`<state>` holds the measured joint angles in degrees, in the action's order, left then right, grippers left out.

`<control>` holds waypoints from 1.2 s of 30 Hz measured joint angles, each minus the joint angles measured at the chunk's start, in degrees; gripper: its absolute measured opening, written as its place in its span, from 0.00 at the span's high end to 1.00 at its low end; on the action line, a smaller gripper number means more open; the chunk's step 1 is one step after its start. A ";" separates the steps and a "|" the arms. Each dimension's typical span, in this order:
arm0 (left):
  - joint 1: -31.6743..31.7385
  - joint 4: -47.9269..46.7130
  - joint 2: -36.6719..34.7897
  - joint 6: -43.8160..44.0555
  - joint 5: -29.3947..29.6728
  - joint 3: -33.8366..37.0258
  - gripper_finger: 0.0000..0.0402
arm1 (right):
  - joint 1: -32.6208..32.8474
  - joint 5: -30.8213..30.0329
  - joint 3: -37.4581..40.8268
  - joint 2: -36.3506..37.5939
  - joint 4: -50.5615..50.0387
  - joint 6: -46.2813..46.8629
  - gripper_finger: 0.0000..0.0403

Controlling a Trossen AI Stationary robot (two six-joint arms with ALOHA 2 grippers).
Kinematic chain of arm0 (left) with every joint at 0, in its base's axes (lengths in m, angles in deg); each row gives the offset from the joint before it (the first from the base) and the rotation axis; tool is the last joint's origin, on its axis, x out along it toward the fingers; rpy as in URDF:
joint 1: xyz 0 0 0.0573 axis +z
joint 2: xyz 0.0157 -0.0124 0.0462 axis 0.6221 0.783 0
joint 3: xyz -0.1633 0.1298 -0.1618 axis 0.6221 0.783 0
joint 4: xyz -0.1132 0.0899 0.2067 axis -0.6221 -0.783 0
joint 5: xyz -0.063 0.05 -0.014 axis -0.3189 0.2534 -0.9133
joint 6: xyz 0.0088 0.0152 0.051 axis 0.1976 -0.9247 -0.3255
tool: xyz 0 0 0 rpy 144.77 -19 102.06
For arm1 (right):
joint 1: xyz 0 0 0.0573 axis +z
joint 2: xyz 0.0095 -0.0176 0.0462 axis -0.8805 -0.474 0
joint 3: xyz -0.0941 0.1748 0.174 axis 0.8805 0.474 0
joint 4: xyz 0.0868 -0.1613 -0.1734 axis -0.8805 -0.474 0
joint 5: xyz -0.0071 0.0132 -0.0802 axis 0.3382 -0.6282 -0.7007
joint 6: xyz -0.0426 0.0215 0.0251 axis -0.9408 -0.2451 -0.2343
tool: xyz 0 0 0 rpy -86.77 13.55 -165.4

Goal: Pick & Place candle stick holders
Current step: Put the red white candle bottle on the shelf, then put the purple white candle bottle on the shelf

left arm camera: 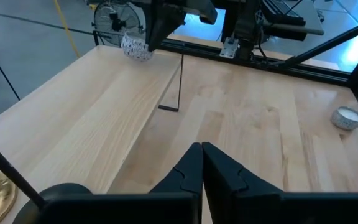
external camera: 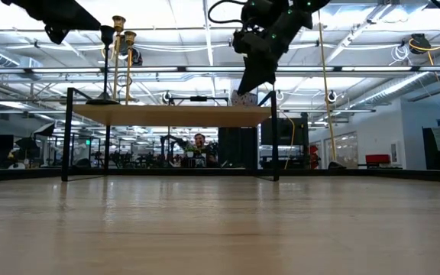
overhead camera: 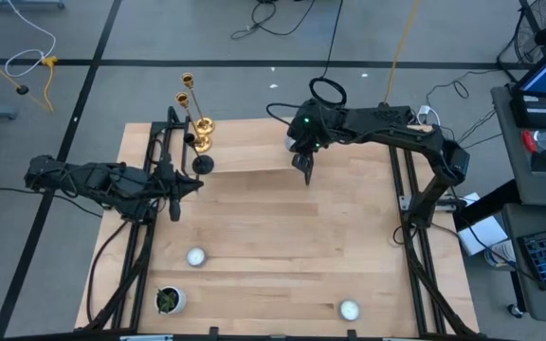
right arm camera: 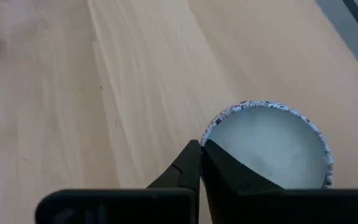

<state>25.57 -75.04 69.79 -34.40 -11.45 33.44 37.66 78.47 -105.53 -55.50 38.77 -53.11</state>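
A low wooden shelf (overhead camera: 245, 147) stands at the table's far side. Two gold candle stick holders (overhead camera: 197, 109) and a black one (overhead camera: 202, 163) stand by their round bases on its left end. My right gripper (overhead camera: 306, 172) is shut on a white-silver tealight cup (right arm camera: 266, 146) at the shelf's right end (external camera: 241, 98). Two more cups (overhead camera: 195, 256) (overhead camera: 349, 309) sit on the table near the front. My left gripper (left arm camera: 202, 149) waits shut with nothing in it above the table's left side, beside the black holder. My right gripper has the cup's rim (right arm camera: 207, 135) running in between its fingertips, one finger over the hollow and one outside the wall. The fingers slant down from the table's right and far side. The cup stays upright at the shelf top; whether its bottom rests there I cannot tell.
A small green plant in a white pot (overhead camera: 169, 300) sits at the near left corner. Black frame rails run along the table's left (overhead camera: 150, 170) and right (overhead camera: 408, 189) sides. Bare wood lies between the shelf and the front cups.
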 joint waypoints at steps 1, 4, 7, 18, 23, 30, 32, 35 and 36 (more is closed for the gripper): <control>-0.01 0.00 0.00 0.02 0.00 0.01 0.96 | -0.01 -0.05 0.29 -0.04 -0.02 0.04 0.99; -0.01 0.01 0.00 0.15 0.00 0.01 0.96 | -0.34 0.07 1.04 0.04 -0.64 0.04 0.99; 0.00 0.02 0.00 0.15 -0.02 0.00 0.99 | -0.34 0.02 1.63 0.04 -0.38 -0.04 0.99; -0.01 0.02 0.00 1.31 -0.09 0.01 0.97 | -0.38 -0.28 1.84 0.04 1.96 -3.64 0.86; -0.01 0.02 0.00 1.38 -0.76 0.00 0.98 | -0.36 -0.31 1.84 0.04 6.17 -4.32 0.76; 0.01 -0.36 0.00 -0.75 -4.99 0.00 0.96 | 0.53 -0.37 1.86 0.69 9.75 -7.55 0.70; 0.01 -1.94 0.10 -2.74 -8.94 0.00 0.98 | 1.51 -0.27 1.86 1.00 11.08 -7.62 0.70; -0.01 -4.26 0.97 -2.82 -14.95 0.00 0.99 | 3.66 -0.13 1.93 2.51 10.99 -7.87 0.70; 0.01 -5.20 1.49 -2.09 -16.70 0.00 0.99 | 4.57 -0.11 1.82 2.76 11.37 -7.86 0.70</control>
<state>25.58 -80.24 71.27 -36.49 -28.15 33.44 42.23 78.36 -103.71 -52.74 50.15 -60.97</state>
